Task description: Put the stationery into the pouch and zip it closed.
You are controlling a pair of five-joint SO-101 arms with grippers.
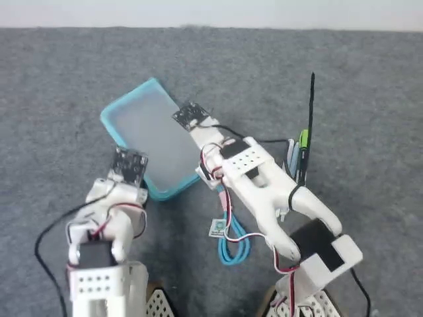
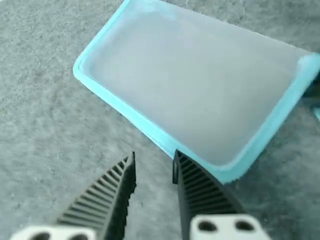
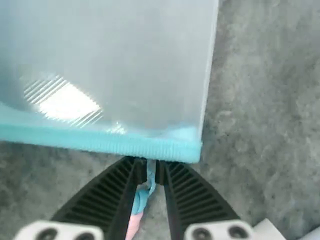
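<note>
With the pouch (image 1: pixel 155 135) lying mid-surface, the right tool (image 3: pixel 150 167) is pinching its zip tab (image 3: pixel 142 195) and the left tool (image 2: pixel 154 160) is hovering part-open beside its edge; unzipping seems in hand, calling for a steady pull

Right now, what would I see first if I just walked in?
The big see-through pouch with its turquoise rim, lying in the middle of the grey table. The right tool is shut on a small blue tab at the pouch's edge, and the left tool sits open beside another edge. Some pens lie by the right arm.
</note>
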